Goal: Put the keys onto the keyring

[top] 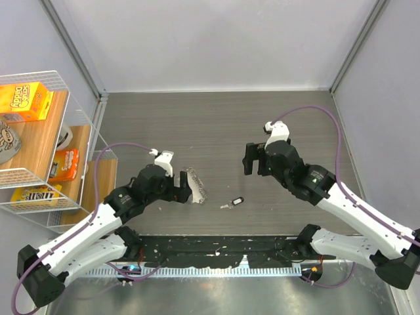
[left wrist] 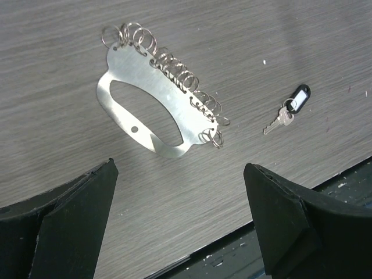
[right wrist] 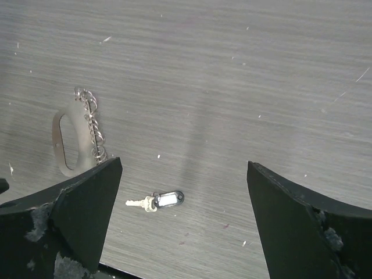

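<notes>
The keyring is a flat silver plate with a handle slot and a row of small wire rings along one edge. It lies on the grey table and also shows in the left wrist view and the right wrist view. One small silver key with a black plastic tag lies just right of it, apart from it. My left gripper is open and empty beside the keyring's left edge. My right gripper is open and empty, above and behind the key.
A wire shelf with an orange box and other packets stands at the left. A black base rail runs along the near table edge. Grey walls close the back and sides.
</notes>
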`<control>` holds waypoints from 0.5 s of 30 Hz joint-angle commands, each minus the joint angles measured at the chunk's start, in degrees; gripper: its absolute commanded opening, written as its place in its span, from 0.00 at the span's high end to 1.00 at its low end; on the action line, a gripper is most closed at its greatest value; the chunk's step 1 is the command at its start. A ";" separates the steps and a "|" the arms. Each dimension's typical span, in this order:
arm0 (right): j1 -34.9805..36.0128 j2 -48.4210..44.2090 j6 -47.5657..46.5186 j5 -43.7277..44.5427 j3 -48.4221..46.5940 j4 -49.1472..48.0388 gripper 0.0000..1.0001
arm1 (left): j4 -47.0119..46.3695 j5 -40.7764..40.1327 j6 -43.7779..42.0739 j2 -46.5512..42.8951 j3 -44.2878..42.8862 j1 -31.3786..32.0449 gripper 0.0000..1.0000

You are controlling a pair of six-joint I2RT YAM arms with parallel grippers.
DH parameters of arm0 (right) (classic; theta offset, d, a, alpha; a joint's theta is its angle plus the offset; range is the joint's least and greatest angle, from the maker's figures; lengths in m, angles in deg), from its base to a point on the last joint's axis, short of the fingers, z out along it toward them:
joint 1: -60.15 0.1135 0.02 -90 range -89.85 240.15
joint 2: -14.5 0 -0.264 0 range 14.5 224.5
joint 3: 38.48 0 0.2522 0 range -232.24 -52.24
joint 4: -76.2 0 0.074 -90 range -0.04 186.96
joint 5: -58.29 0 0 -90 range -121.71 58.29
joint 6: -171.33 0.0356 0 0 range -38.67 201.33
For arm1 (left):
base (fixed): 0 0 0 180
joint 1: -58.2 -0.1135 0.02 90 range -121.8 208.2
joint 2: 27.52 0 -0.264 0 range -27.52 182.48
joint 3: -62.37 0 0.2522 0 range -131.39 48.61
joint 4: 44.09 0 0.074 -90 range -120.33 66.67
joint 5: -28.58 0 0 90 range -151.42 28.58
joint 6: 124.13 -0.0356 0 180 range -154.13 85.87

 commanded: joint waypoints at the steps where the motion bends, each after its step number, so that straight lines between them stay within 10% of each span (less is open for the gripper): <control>1: 0.14 3.81 -3.11 3.03 -8.88 2.86 0.05 | -1.42 -3.07 -4.28 0.14 -3.90 0.02 0.01; 15: 0.14 9.35 -4.34 -10.67 -0.98 -1.97 0.04 | -1.59 -3.86 -2.72 1.28 -1.28 0.02 0.01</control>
